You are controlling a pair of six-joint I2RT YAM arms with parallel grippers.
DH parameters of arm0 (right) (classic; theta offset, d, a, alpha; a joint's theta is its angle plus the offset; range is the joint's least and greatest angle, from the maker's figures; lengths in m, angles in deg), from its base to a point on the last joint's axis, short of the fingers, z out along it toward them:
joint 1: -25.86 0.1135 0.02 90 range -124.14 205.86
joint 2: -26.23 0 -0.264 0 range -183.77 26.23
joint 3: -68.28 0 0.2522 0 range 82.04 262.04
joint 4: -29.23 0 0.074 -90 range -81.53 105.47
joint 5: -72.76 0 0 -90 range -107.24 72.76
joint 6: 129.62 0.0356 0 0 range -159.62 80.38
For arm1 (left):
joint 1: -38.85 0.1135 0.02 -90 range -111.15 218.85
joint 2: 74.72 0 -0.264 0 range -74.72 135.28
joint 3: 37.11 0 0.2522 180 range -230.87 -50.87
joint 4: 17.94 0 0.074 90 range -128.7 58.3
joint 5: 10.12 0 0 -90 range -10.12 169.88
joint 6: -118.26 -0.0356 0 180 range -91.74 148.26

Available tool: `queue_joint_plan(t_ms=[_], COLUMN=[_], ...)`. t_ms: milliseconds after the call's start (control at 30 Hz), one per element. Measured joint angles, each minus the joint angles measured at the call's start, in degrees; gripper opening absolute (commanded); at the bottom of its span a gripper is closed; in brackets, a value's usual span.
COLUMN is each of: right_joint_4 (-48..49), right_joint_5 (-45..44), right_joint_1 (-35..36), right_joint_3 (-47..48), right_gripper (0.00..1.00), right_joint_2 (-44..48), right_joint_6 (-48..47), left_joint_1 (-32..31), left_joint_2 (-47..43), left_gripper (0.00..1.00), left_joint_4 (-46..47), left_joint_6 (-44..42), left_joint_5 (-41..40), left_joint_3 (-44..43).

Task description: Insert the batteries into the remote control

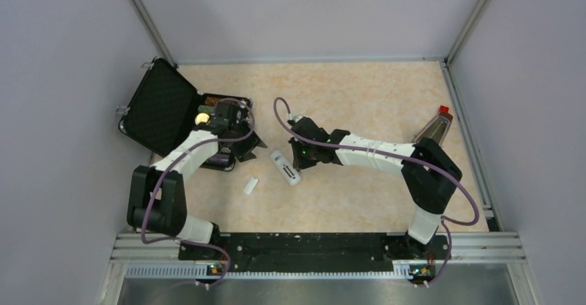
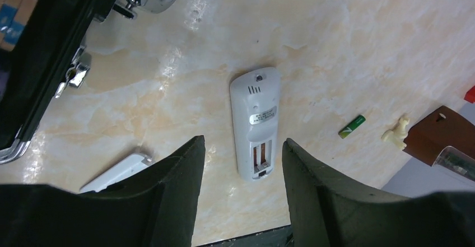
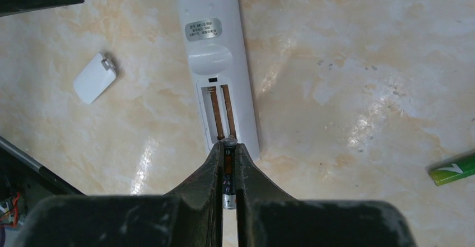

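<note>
Remote control lay flat on the marbled table, toward the middle, plain back face up. Its battery bay was uncovered, with two coppery strips showing in the slots. Right gripper was clenched on the dark battery, which lay lengthwise between the fingers, silvery end toward the wrist. The fingertips sat at the bay end of the remote, over one slot; whether battery and remote were touching could not be made out. Left gripper hung to the left of the remote, by the near corner of the case, jaws parted and nothing between them. In its wrist view the remote's bay end showed in the gap. Green battery lay loose on the table, well apart from the remote, toward the right arm's side. Loose white cover lay near the remote on the left arm's side, not touching it. Black case stood open at the table's left side, lid raised. Near the green battery in the left wrist view were a small cream figurine and, just beside it, a brown block.
</note>
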Motion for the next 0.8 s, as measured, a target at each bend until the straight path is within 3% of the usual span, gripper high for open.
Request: queue_joint_plan(t_ms=[267,800], right_joint_4=[0.2,-1.1], right_joint_5=[-0.1,-0.7], right_joint_1=[0.9,2.0], right_joint_3=[3.0,5.8], right_gripper=[0.02,0.03], right_joint_2=[-3.5,-9.0], right_joint_6=[0.0,0.0], left_joint_1=[1.2,1.4], left_joint_2=[10.1,15.8], left_gripper=[0.57,0.58], left_joint_4=[2.5,6.1], left_joint_6=[-2.4,-7.5], left_joint_5=[6.7,10.0], left_joint_3=[-2.6,-3.1])
